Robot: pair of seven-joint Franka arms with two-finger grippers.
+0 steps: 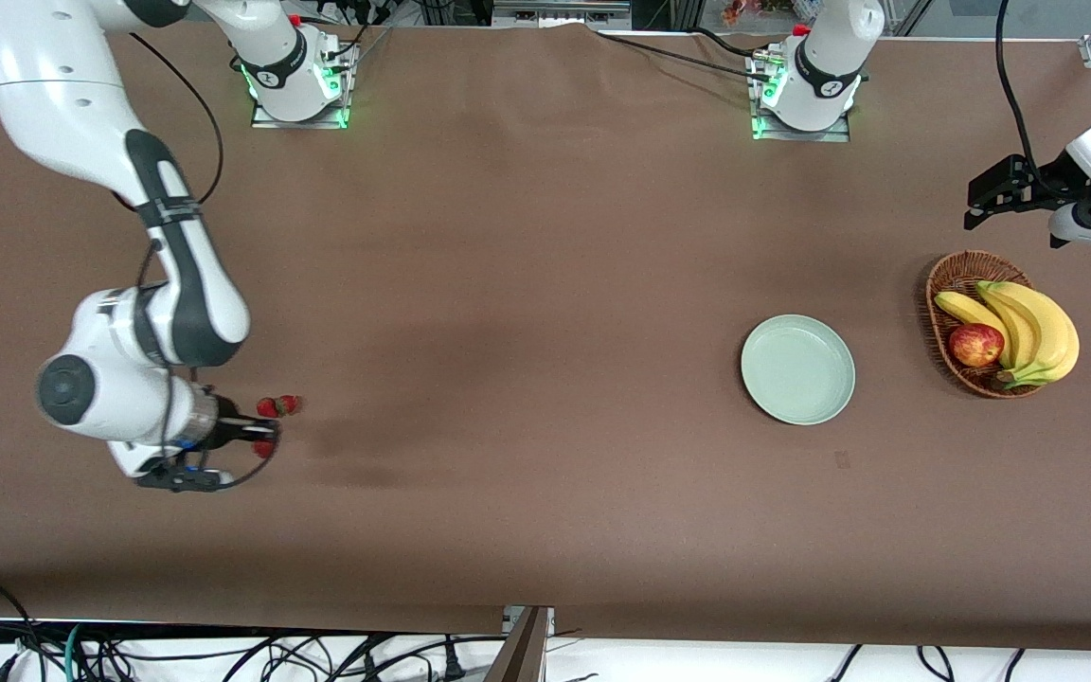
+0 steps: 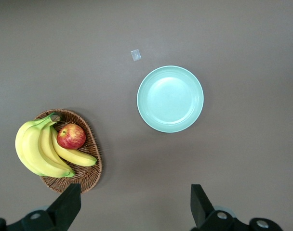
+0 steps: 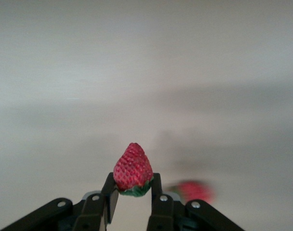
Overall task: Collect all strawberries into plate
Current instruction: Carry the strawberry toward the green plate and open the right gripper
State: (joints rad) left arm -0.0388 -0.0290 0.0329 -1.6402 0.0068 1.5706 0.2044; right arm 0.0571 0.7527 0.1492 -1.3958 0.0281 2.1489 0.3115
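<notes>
My right gripper [image 1: 268, 443] is shut on one strawberry [image 1: 264, 448], low over the table at the right arm's end. In the right wrist view the berry [image 3: 132, 168] sits pinched between the fingertips, tip pointing away, green cap toward the gripper [image 3: 133, 186]. Two more strawberries [image 1: 277, 405] lie together on the brown table right beside it; one shows blurred in the right wrist view [image 3: 194, 191]. The pale mint plate [image 1: 797, 369] lies toward the left arm's end with nothing on it. My left gripper [image 1: 974, 210] waits open above the table near the basket, and its wrist view looks down on the plate [image 2: 170, 98].
A wicker basket [image 1: 953, 284] with bananas [image 1: 1028, 327] and a red apple [image 1: 975, 344] stands beside the plate, toward the left arm's end. A small pale scrap [image 2: 135, 55] lies on the table near the plate.
</notes>
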